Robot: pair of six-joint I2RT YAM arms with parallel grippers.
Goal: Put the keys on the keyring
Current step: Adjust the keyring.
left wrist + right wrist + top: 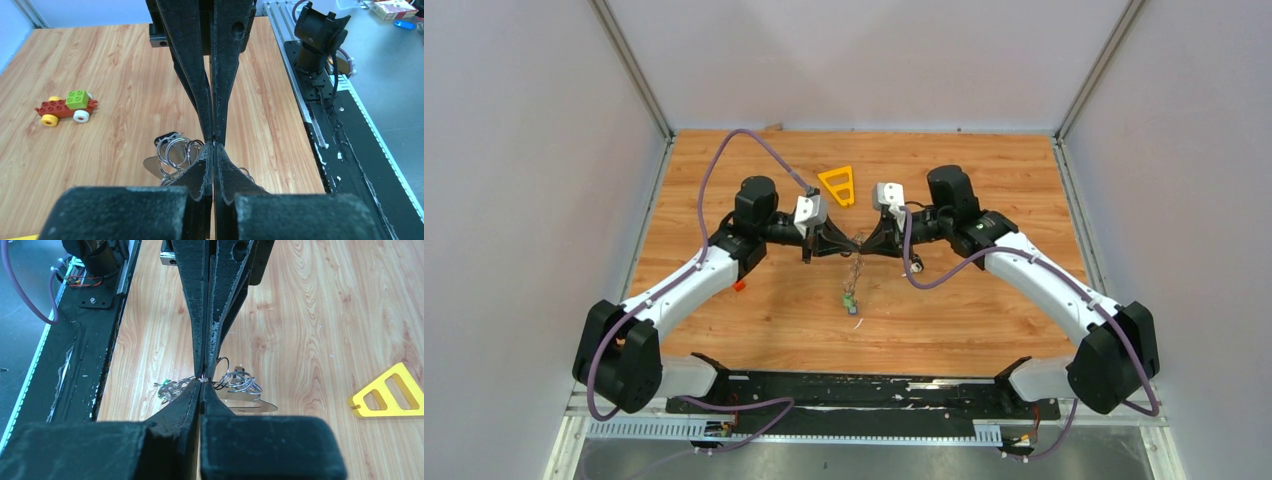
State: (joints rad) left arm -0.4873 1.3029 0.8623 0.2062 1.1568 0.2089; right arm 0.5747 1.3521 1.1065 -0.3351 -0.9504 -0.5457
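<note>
My left gripper (848,243) and right gripper (864,243) meet tip to tip over the middle of the table. Both are shut on a tangled bunch of silver rings and keys (854,270). The bunch trails from the tips toward the near edge and ends in a green tag (849,298). The left wrist view shows the left gripper (214,143), silver rings (175,150), a black tag (165,136) and a flat silver piece (151,165). The right wrist view shows the right gripper (203,380), rings (241,382), the green tag (161,386) and the flat piece (252,404). I cannot pick out the large keyring loop in the tangle.
A yellow plastic triangle frame (837,185) lies just beyond the grippers and also shows in the right wrist view (387,395). A red-green-yellow toy block car (65,106) stands on the wood. The black base rail (864,385) runs along the near edge.
</note>
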